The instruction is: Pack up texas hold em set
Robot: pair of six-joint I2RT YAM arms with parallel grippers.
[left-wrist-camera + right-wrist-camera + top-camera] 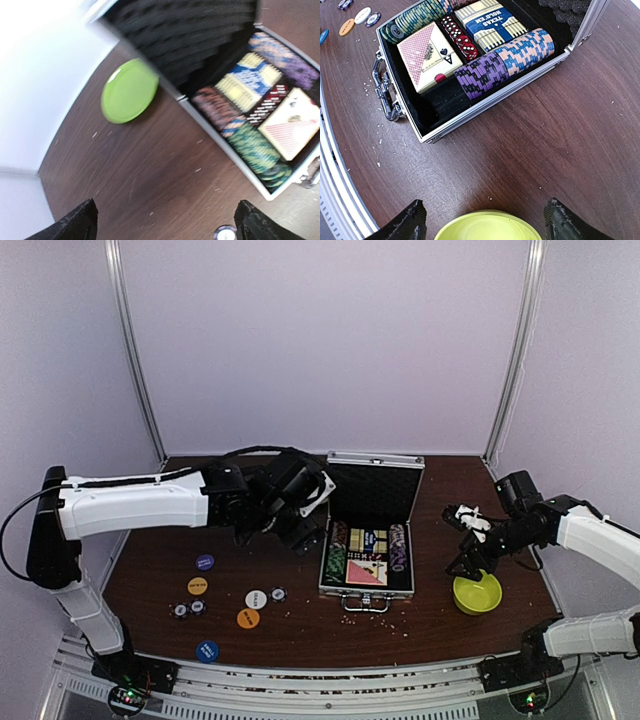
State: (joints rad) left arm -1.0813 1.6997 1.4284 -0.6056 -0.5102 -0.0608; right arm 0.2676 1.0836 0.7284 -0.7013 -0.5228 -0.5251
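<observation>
The dark tabletop [430, 625] carries the open silver case [375, 485] at its centre, with the lid upright on the 12 o'clock side. The left arm [130, 502] reaches toward the case's 10 o'clock, left jaws spread wide and empty. The right arm [600, 535] hangs at 3 o'clock, right jaws spread wide above the yellow-green bowl [477, 593]. A green plate [129, 91] lies beside the lid. In the case sit two card decks [427, 55], rows of striped chips [520, 50] and red dice [457, 36]. At the case's 8 o'clock lie the button discs [256, 599], purple, orange, white and blue, along with loose chips [189, 609].
</observation>
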